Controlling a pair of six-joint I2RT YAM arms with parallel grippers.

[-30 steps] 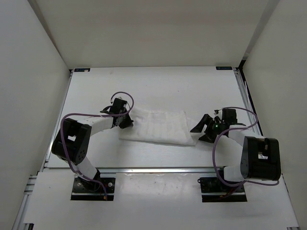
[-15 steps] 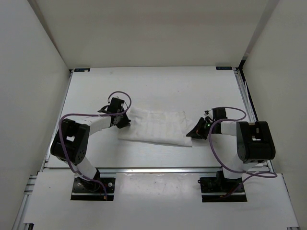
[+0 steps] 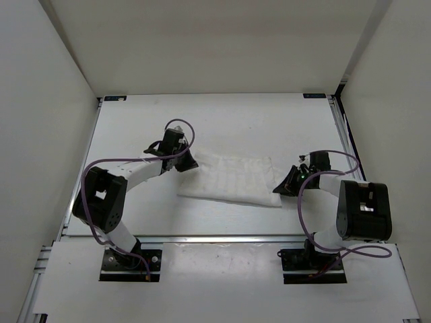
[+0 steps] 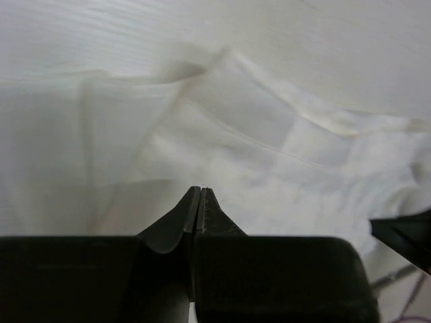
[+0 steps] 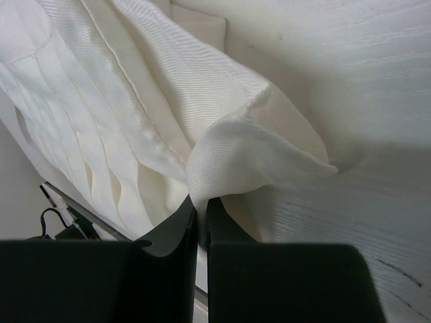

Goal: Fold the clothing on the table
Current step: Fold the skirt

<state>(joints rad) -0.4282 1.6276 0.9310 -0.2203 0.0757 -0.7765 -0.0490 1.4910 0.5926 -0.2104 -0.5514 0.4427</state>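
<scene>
Nearest, at the right gripper [image 5: 201,205]: jaws pressed together, pinching the clothing [image 3: 232,178] by its right corner, a ribbed fold bulging over the tips. Lying mostly flat across the middle of the table [image 3: 269,128]. Farther back, at the left gripper [image 4: 201,191]: jaws shut but empty, raised above the left end of the clothing.
</scene>
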